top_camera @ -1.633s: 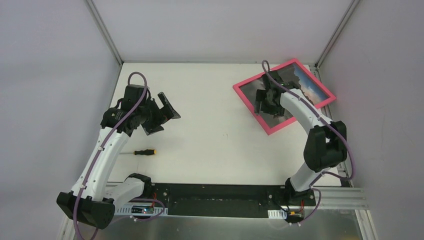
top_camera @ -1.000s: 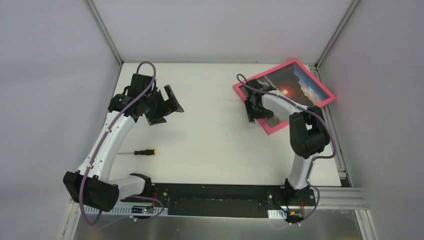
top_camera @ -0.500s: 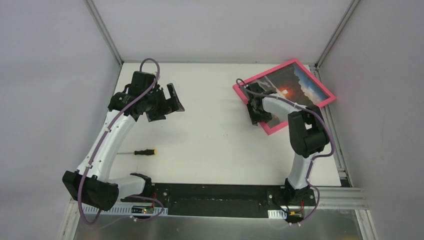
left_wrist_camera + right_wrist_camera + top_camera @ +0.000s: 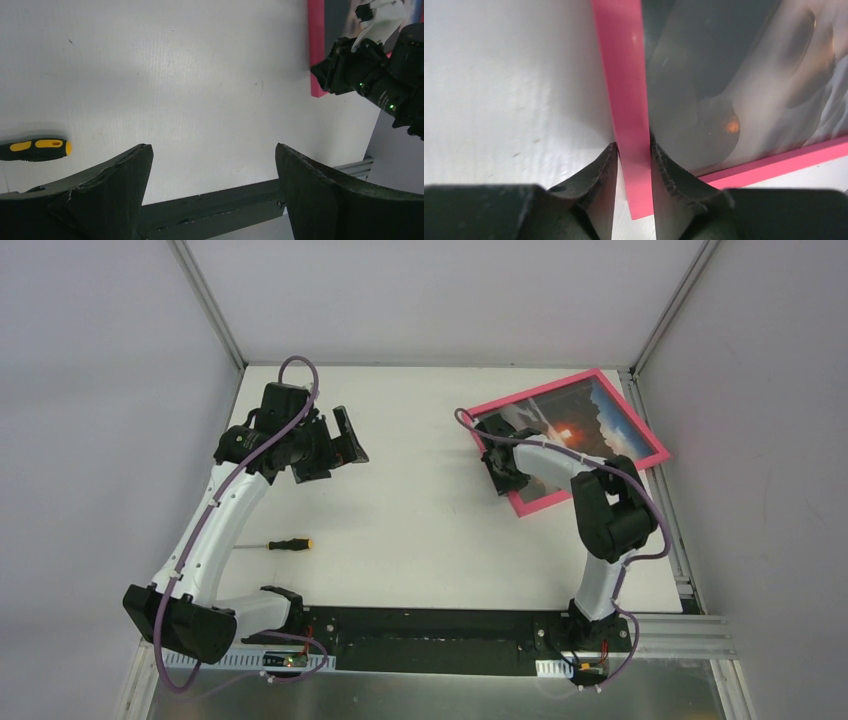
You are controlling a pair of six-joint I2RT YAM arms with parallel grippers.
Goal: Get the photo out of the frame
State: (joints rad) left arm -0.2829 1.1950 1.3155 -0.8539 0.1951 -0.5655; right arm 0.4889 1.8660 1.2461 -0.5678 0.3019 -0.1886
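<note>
The pink frame [image 4: 530,392] lies face up at the table's far right, with the sunset photo [image 4: 590,425] still inside it. My right gripper [image 4: 497,462] sits at the frame's left side, near its front corner. In the right wrist view both fingers of this gripper [image 4: 634,150] press the two sides of the pink frame [image 4: 624,75] bar, one on the table side and one over the photo [image 4: 724,90]. My left gripper [image 4: 335,445] hovers open and empty over the table's left half. In its own view the left gripper [image 4: 212,146] holds nothing.
A black and yellow screwdriver [image 4: 289,543] lies on the table near the left arm; it also shows in the left wrist view as the screwdriver [image 4: 34,149]. Grey walls enclose the table on three sides. The frame's right corner lies close to the right wall.
My right gripper has slid to the frame's left edge and closed onto the pink bar. The frame has turned slightly on the table. The left arm has hardly moved.
</note>
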